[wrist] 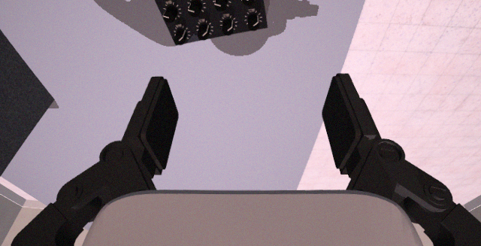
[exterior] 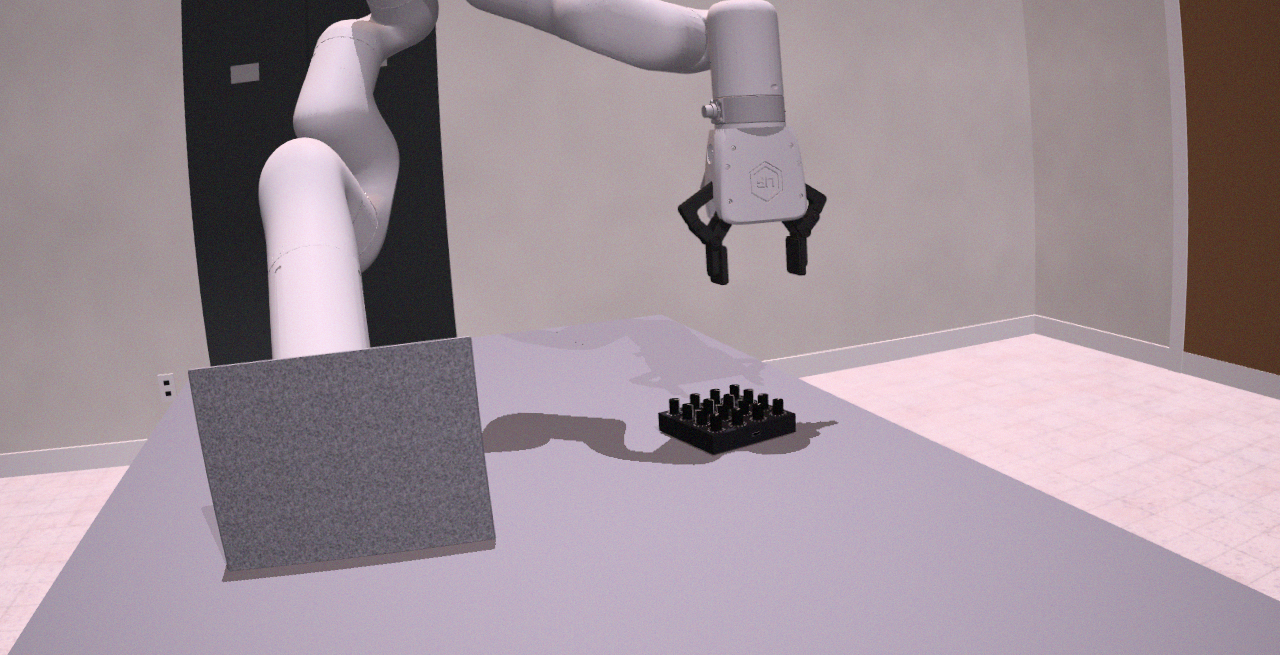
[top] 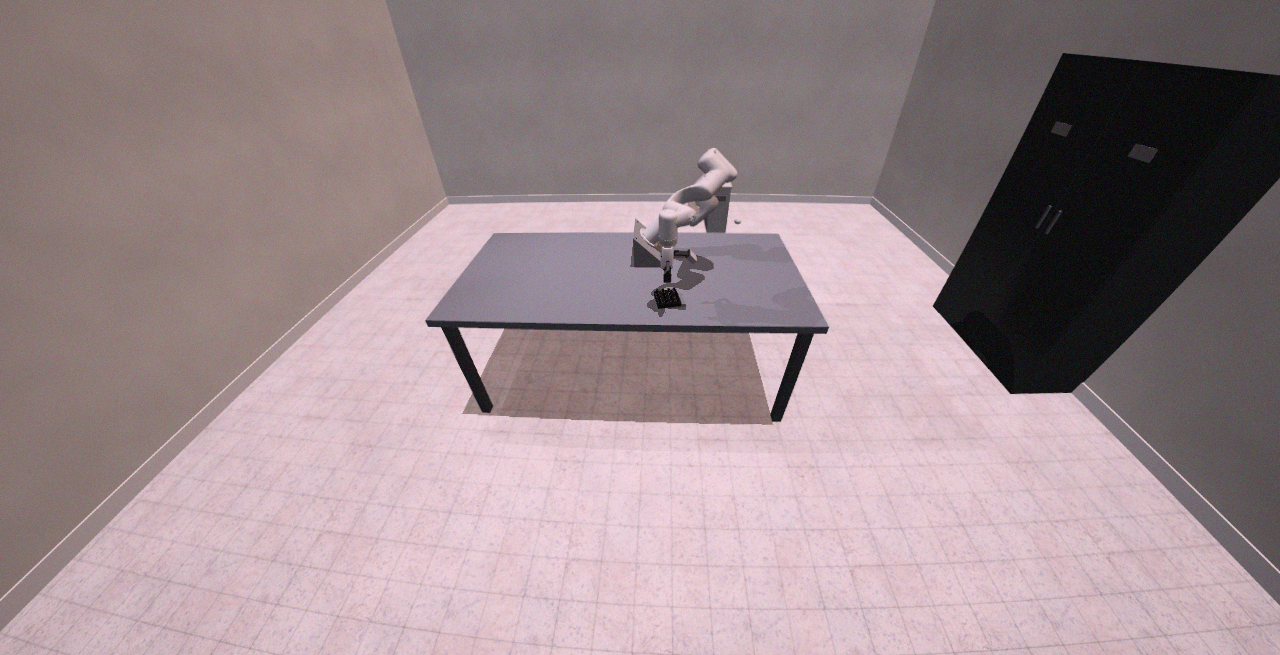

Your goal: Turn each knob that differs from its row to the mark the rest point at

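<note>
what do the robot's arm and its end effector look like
The arm is smooth and white, with rounded, tube-like links and thin seam lines. A grey band with a small side knob sits above the end effector, whose pale, screw-dotted housing bears a hexagonal logo. Its fingers are black, jointed linkages with flat pads. No cables show.

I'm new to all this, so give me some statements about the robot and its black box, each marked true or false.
1. The pincer is open. True.
2. The pincer is gripping a knob. False: nothing is between its fingers.
3. The knob box stands on the table. True.
4. The knob box is white. False: it is black.
5. The tall dark cabinet stands on the table. False: it stands on the floor beside the wall.
</note>
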Robot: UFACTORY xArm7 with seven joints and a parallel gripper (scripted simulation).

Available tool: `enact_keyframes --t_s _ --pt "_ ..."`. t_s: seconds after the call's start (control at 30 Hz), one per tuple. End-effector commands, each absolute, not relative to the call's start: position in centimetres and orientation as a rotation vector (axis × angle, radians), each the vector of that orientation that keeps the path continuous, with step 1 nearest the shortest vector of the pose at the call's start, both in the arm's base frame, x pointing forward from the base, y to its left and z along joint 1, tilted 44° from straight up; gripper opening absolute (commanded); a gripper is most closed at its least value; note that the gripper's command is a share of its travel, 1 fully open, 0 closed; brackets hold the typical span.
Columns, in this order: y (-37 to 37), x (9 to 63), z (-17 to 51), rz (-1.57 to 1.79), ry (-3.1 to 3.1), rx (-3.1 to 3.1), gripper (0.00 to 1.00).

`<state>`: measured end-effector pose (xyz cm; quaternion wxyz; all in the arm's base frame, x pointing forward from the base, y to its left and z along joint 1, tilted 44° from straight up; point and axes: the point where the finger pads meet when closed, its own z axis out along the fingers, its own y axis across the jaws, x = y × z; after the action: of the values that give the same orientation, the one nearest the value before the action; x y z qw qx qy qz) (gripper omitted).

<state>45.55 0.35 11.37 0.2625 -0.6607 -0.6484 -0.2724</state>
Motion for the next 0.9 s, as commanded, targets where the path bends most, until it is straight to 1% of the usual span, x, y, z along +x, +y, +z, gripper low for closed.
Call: enact_keyframes --t_s 0.0,0.87 --pt "-1.15 45.61 12.83 -0.74 -1.754 -1.791 1.0" --pt "-1.59 45.59 13.27 -0.74 -1.754 -1.791 1.0"
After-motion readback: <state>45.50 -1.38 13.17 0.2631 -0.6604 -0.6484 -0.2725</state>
